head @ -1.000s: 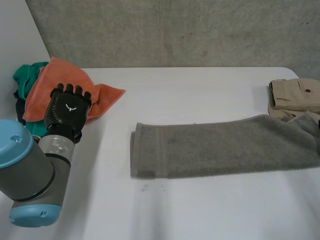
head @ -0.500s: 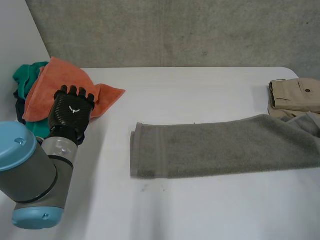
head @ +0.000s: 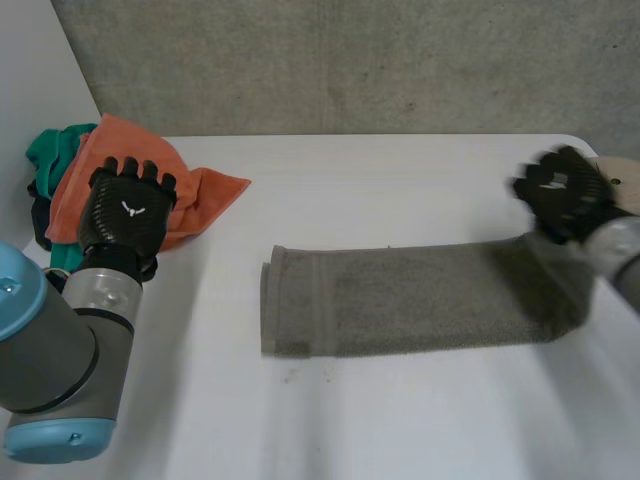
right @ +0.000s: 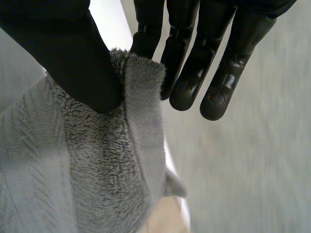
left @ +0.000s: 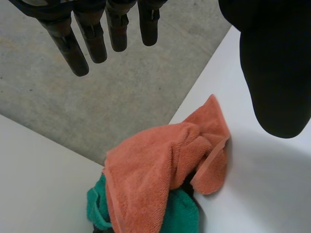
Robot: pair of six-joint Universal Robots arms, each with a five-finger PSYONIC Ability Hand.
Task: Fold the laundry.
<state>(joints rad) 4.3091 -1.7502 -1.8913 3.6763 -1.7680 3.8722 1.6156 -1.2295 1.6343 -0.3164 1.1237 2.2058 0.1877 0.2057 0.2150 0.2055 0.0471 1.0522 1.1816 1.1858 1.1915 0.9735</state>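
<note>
A long grey towel (head: 400, 300) lies folded lengthwise across the middle of the white table (head: 400, 420). My right hand (head: 565, 195) is at its right end and holds that end raised off the table. In the right wrist view the thumb (right: 63, 43) and a finger (right: 148, 34) pinch the grey towel's (right: 97, 174) edge between them. My left hand (head: 122, 215) hovers over an orange cloth (head: 205, 190) at the table's left. Its straight fingers (left: 92, 34) and thumb (left: 277, 63) spread above the orange cloth (left: 155, 170), holding nothing.
A green cloth (head: 50, 150) lies under the orange one at the table's left edge, also seen as green cloth (left: 180, 213) beneath my left hand. A beige folded garment (head: 622, 168) sits behind my right hand near the table's right edge.
My right hand has come into the head view, pinching the towel's right end, and has lifted it up and leftward. My left hand has shifted slightly left over the orange cloth.
</note>
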